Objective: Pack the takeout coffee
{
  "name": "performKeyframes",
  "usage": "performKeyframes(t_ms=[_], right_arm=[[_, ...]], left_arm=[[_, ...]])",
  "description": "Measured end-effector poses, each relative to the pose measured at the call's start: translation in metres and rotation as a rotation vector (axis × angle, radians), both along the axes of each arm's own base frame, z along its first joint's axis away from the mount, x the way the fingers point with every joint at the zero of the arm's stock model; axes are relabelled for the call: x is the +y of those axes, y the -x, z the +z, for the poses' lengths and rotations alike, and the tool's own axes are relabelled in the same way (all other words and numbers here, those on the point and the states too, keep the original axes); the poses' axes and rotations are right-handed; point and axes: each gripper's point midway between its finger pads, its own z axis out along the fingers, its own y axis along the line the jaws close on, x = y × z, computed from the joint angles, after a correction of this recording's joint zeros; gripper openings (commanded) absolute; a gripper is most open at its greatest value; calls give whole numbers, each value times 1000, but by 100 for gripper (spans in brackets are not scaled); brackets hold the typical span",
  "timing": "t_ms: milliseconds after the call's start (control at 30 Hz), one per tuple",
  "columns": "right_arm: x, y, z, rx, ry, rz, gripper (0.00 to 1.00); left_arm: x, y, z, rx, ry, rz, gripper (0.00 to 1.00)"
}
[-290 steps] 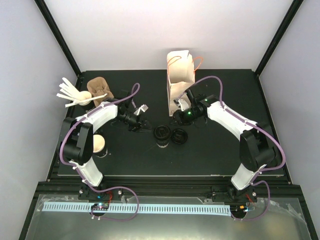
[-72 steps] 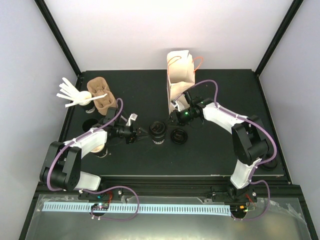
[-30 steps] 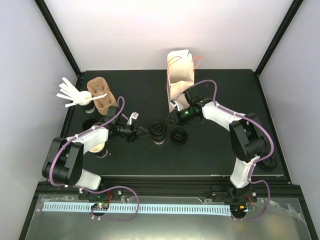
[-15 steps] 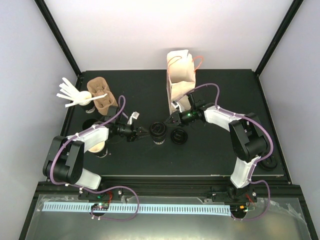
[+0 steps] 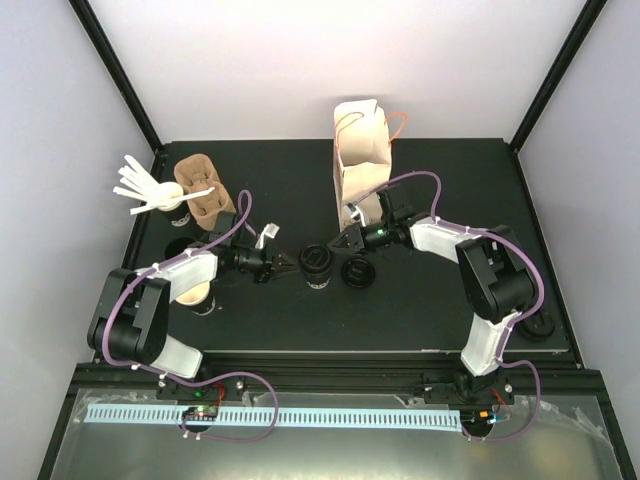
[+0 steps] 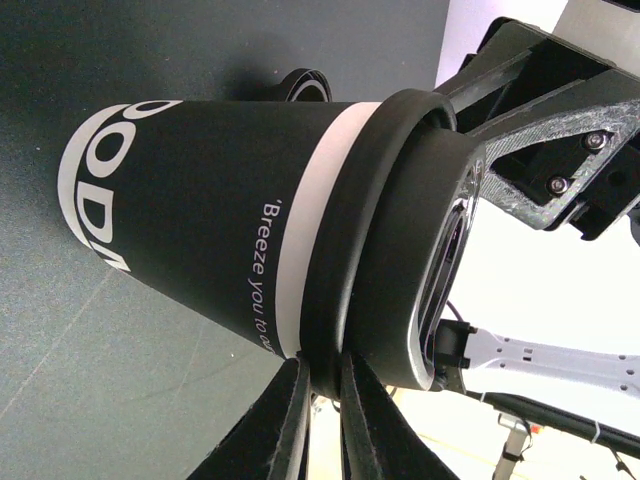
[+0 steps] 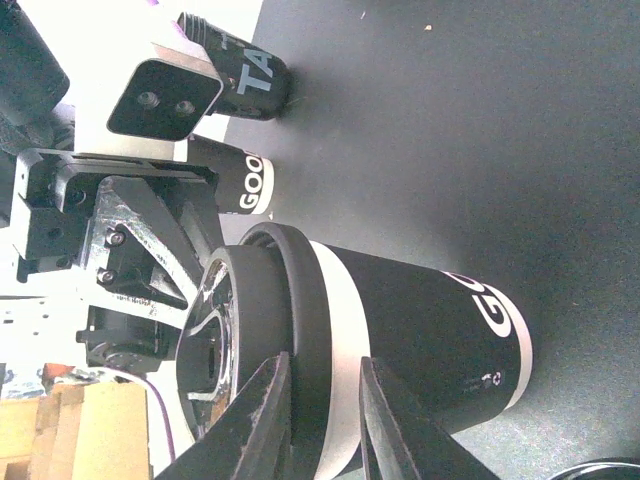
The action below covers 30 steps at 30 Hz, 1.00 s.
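One takeout coffee cup (image 5: 316, 262), black with white lettering and a black lid, stands upright mid-table. My left gripper (image 5: 292, 265) reaches it from the left. In the left wrist view my left gripper (image 6: 322, 368) is pinched on the lid's rim, beside the cup wall (image 6: 200, 210). My right gripper (image 5: 336, 244) reaches the cup from the right. In the right wrist view my right gripper (image 7: 325, 378) straddles the lid rim and the white band of the cup (image 7: 420, 330), with a gap showing. A loose black lid (image 5: 357, 272) lies just right of the cup.
A brown paper bag (image 5: 360, 160) stands open behind the right gripper. A brown pulp carrier (image 5: 203, 195) and a cup of white stirrers (image 5: 160, 197) sit at the back left. A lidless cup with a tan inside (image 5: 198, 288) stands under my left arm.
My right gripper has moved slightly left at the cup's lid. My left gripper has stayed at the lid's rim. The cup has moved slightly left and back.
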Motion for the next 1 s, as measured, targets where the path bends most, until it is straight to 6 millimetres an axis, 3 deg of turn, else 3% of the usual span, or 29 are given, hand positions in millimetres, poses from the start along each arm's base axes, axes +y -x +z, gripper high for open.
performKeyframes(t_ms=[1000], right_arm=[[1, 1, -9, 105, -78, 30, 18]], left_arm=[[-1, 2, -2, 6, 22, -31, 9]])
